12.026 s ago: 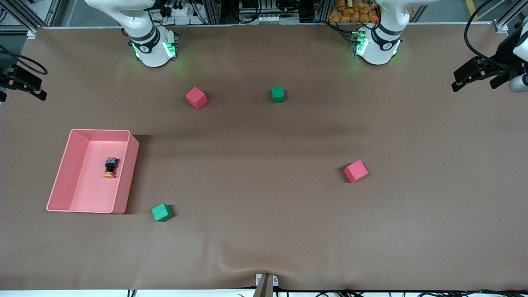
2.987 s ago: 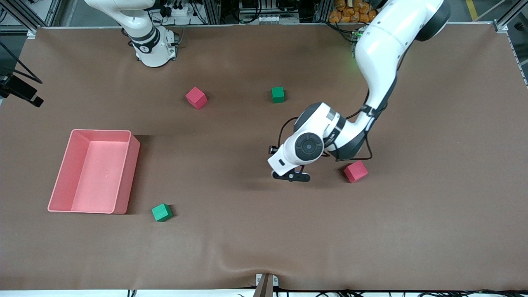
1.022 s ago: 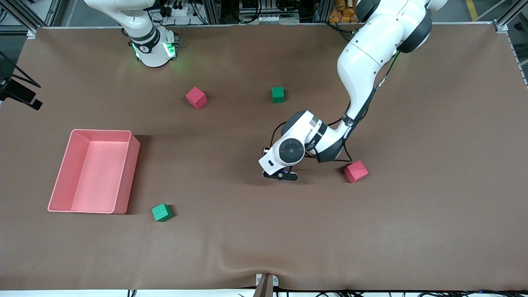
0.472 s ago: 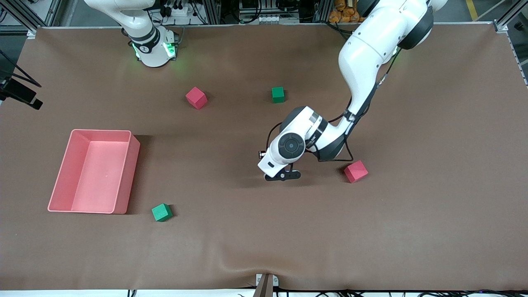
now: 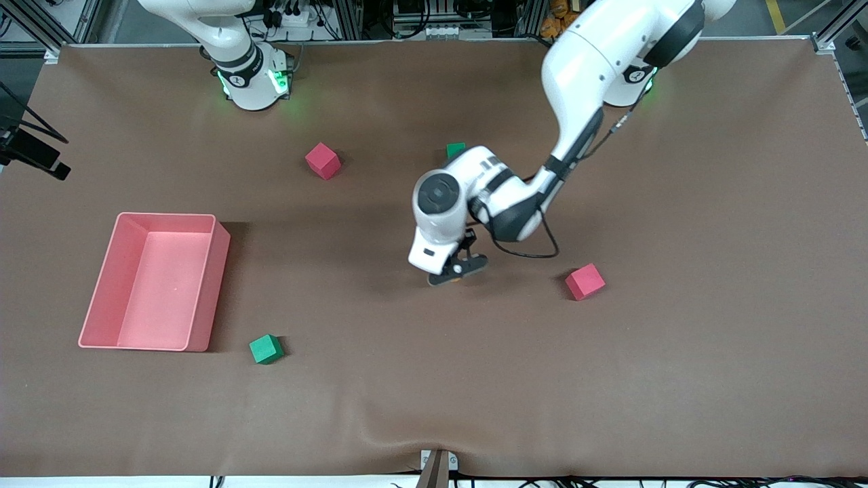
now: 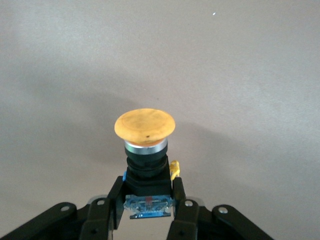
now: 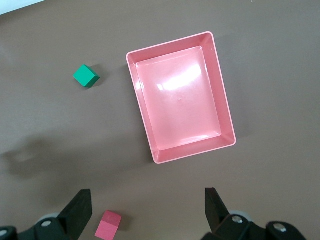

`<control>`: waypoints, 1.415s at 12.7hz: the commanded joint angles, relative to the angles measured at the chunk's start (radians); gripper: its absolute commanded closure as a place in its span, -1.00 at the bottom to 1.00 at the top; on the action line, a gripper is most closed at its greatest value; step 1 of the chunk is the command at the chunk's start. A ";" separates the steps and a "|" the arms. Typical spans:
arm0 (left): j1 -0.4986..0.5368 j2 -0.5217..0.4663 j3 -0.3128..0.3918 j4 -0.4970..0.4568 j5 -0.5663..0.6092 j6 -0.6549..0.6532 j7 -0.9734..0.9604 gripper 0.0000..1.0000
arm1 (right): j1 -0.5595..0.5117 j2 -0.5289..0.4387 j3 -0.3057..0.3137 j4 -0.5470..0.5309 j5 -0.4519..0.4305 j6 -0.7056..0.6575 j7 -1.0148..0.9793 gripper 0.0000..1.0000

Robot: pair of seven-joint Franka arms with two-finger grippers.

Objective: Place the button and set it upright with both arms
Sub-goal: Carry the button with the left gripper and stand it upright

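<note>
The button (image 6: 145, 150) has a round orange cap and a black body. My left gripper (image 6: 148, 187) is shut on its black body, with the cap pointing away from the hand. In the front view the left gripper (image 5: 458, 270) is low over the middle of the mat, and the hand hides most of the button. The button does not touch the mat. My right gripper (image 7: 148, 210) is open and empty, high over the mat beside the pink tray. It shows as a black shape (image 5: 32, 154) at the front view's edge.
The pink tray (image 5: 220, 271) is empty and also shows in the right wrist view (image 7: 227, 120). A green cube (image 5: 266, 349) lies by its near corner. A red cube (image 5: 323, 160) and a half-hidden green cube (image 5: 456, 148) lie nearer the bases. Another red cube (image 5: 584, 281) lies beside the left gripper.
The button lay in the tray 12 s ago; the tray is now empty. In the last second the left wrist turned and carried the button slightly toward the bases.
</note>
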 commanded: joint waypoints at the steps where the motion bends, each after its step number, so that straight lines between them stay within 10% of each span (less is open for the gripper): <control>1: -0.100 -0.005 0.026 -0.013 0.206 0.011 -0.287 1.00 | -0.018 -0.023 0.019 -0.017 -0.017 0.002 -0.011 -1.00; 13: -0.309 0.181 0.029 -0.048 1.154 0.008 -0.960 1.00 | -0.050 -0.023 0.062 -0.017 -0.011 -0.017 -0.114 -1.00; 18: -0.337 0.238 0.054 -0.067 1.299 -0.012 -0.960 1.00 | -0.043 -0.024 0.055 -0.017 -0.011 -0.017 -0.114 -1.00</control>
